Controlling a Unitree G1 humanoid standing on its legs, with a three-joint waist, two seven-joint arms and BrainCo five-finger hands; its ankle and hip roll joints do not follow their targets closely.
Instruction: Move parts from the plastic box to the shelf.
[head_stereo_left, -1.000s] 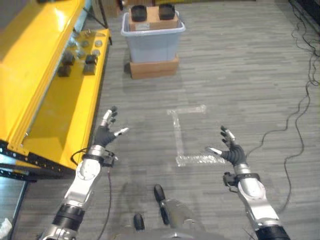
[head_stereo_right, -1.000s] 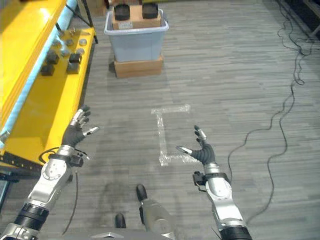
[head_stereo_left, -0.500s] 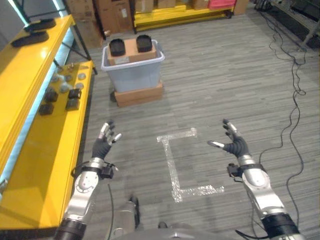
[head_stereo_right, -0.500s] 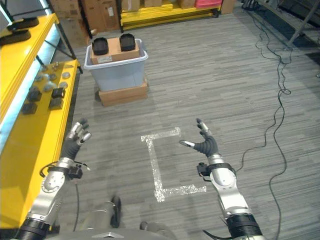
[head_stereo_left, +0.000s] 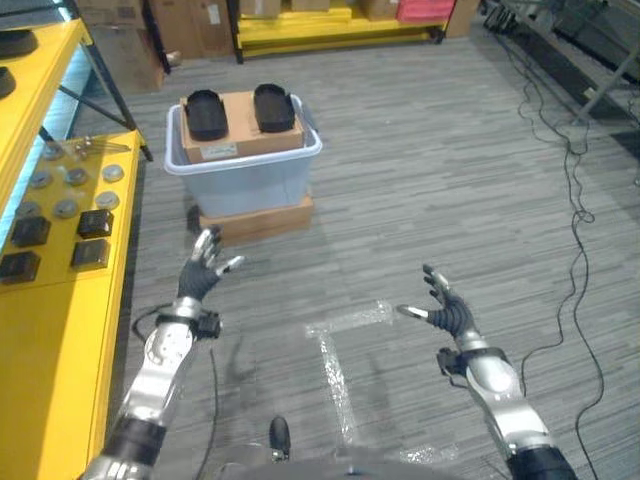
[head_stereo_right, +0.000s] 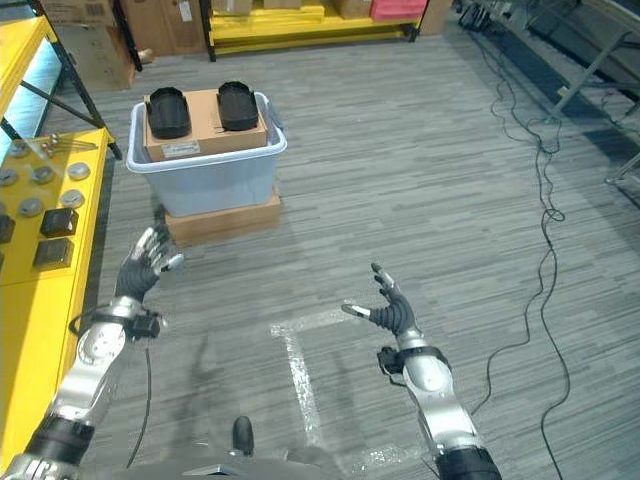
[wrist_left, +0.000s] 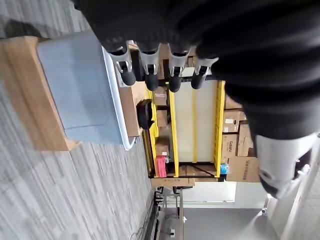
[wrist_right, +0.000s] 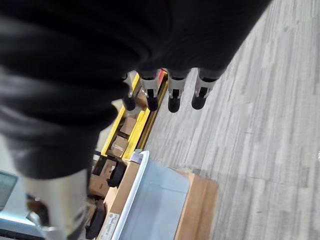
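Note:
A pale blue plastic box (head_stereo_left: 243, 175) stands on a flat cardboard carton (head_stereo_left: 258, 219) on the floor ahead. A brown carton inside it carries two black oval parts (head_stereo_left: 207, 113) (head_stereo_left: 274, 106). The yellow shelf (head_stereo_left: 60, 290) runs along the left, with several black blocks (head_stereo_left: 94, 223) and silver discs (head_stereo_left: 65, 208) on it. My left hand (head_stereo_left: 201, 274) is raised, open and empty, just short of the box's near left corner. My right hand (head_stereo_left: 448, 314) hovers open and empty over the floor to the right. The box (wrist_left: 80, 90) also appears past the left hand's fingers (wrist_left: 150, 77).
Clear tape marks (head_stereo_left: 333, 352) form a corner on the grey floor between my hands. Black cables (head_stereo_left: 577, 200) trail along the right. More yellow racking with cartons (head_stereo_left: 330, 15) stands at the far wall.
The camera has swung and moved forward: the box and shelf now sit lower and nearer. Both hands stay raised and open, the left now close to the box.

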